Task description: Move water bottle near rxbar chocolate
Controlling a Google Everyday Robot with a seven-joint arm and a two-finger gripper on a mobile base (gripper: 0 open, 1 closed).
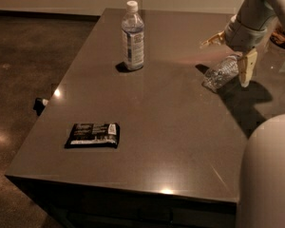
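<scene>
The water bottle (220,74), small, crinkled and clear, lies on its side on the right part of the grey table (175,113). My gripper (230,55) hangs just above it, open, with one beige finger (213,39) behind the bottle and the other (247,68) at its right end. Neither finger visibly clamps it. The rxbar chocolate (92,135), a flat black wrapper with a white end patch, lies near the front left of the table, far from the bottle.
A taller smooth bottle with a large white label (133,37) stands upright at the back centre. A rounded grey part of my arm (268,175) fills the lower right corner. A dark object (281,36) sits at the far right edge.
</scene>
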